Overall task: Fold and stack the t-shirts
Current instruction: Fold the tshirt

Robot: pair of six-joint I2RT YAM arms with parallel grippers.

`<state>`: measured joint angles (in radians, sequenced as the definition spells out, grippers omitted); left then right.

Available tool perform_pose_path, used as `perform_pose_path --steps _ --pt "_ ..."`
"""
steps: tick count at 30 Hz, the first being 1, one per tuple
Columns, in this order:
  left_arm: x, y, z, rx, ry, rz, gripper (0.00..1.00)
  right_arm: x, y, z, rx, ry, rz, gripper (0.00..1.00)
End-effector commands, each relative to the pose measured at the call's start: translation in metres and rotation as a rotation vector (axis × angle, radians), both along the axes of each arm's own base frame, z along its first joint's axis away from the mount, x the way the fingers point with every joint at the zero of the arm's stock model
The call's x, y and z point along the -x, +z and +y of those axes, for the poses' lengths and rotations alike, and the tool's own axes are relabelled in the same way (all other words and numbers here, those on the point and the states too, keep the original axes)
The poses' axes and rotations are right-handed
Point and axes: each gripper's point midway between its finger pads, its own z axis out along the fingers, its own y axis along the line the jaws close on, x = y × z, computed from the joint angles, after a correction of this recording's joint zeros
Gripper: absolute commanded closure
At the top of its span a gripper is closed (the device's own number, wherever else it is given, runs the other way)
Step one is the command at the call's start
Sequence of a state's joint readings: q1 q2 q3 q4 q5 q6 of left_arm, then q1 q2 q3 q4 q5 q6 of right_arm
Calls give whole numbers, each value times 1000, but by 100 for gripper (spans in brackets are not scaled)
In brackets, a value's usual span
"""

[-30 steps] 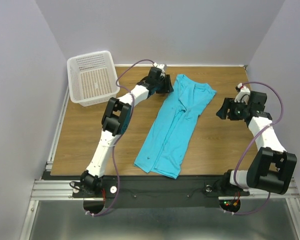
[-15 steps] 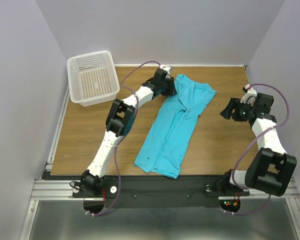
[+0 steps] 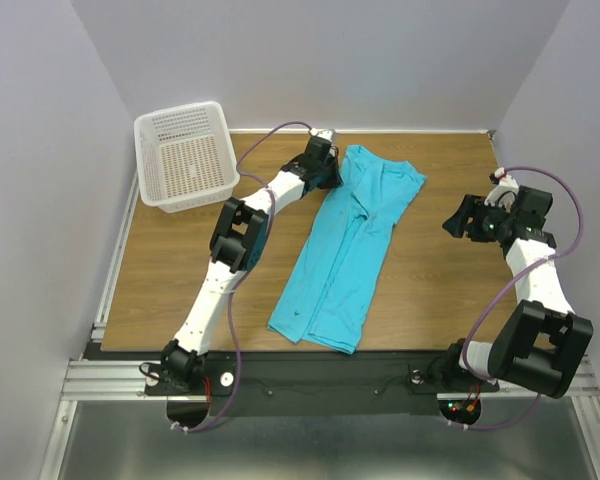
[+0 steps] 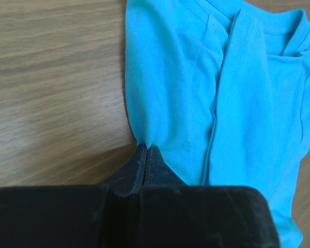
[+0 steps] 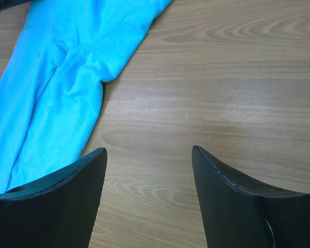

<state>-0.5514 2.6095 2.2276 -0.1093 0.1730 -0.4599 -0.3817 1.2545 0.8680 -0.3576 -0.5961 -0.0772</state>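
Turquoise t-shirt point(image 3: 348, 250) lay flat on the counter point(image 3: 170, 270), folded lengthwise into a long narrow strip. It ran diagonally from upper centre of the top view, collar end up, to lower centre. Cloth was a soft fine knit with stitched seams and a ribbed neckline; long creases ran down the middle. Left gripper point(image 4: 146, 150), black, was pinched tight on the shirt's left edge near the shoulder, cloth puckered at the tips. Right gripper point(image 5: 148, 151), at right of the top view, was spread wide and held nothing, over bare wood-grain counter beside the shirt. White perforated plastic basket point(image 3: 185, 155), rectangular, sat upper left.
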Motion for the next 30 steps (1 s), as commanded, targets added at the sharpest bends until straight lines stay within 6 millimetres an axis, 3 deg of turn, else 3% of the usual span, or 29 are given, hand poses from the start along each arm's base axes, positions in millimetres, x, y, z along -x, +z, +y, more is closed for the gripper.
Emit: perform_pose_path --steps 1,3,5,9,11,14,18,19,24,27,30 --pt "-25 40 43 -6 132 -43 100 -4 11 -1 3 3 -53 27" --pt "-30 40 60 -5 175 -42 100 -4 10 -1 1 6 -50 28" --pt "-26 25 86 -18 242 2 100 -6 9 1 -7 19 -47 28" --pt "-29 34 116 32 350 10 100 -7 7 6 -24 65 -51 28" --pt "-22 24 136 28 401 43 100 -8 7 10 -35 94 -54 28" --pt "-24 37 151 48 463 13 100 -8 6 15 -51 139 -54 28" --pt "-17 45 153 93 472 -10 100 -10 2 28 -53 234 -46 28" --pt "-17 56 152 108 463 -29 97 -9 0 31 -52 250 -39 28" --pt "-18 103 151 133 429 -123 60 -11 -4 56 -18 372 -41 27" --pt "-17 137 145 151 375 -178 51 -14 -4 66 -11 410 -42 28" --pt "-16 165 141 164 332 -225 51 -19 -5 77 -15 444 -35 28"
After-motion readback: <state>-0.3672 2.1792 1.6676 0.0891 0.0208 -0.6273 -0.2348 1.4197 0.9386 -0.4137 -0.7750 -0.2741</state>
